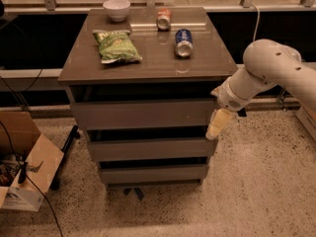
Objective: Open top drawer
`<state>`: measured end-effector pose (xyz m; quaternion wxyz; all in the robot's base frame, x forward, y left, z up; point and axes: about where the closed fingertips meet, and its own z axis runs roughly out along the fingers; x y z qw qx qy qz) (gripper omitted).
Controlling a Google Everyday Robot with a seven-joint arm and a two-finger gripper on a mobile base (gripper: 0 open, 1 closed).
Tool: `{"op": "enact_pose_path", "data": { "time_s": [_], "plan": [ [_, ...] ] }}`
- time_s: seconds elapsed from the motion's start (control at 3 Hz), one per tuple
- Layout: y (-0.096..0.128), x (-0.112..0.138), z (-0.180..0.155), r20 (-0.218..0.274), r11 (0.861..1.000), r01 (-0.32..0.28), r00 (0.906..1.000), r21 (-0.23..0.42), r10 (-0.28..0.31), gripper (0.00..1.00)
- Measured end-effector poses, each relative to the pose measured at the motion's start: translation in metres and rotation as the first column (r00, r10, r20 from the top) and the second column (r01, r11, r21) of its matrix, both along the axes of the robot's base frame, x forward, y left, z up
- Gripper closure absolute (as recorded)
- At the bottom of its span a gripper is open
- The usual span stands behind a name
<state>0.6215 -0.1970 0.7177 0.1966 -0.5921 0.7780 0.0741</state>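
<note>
At the right end of the top drawer [143, 113], the hand [213, 131] points down from the bent arm [266, 68]. It is fully open.

Bowl [117, 9], chips [116, 46], red can [163, 19], blue can [183, 42]

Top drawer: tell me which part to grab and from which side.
Take the top drawer by the upper edge of its front panel, coming from the front. The panel is flat with no handle, but a dark gap under the tabletop leaves that edge exposed. The gripper hangs at the drawer's right end, so that end is probably nearest.
</note>
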Motion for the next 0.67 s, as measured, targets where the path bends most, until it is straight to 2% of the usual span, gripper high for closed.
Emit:
{"op": "enact_pose_path", "data": {
  "time_s": [0.33,0.67],
  "plan": [
    [0.002,0.037,-0.026,0.019,0.996,0.002,0.9998,0.085,-0.003,0.00],
    [0.005,0.054,-0.040,0.023,0.992,-0.001,0.9997,0.127,-0.002,0.00]
  ]
}}
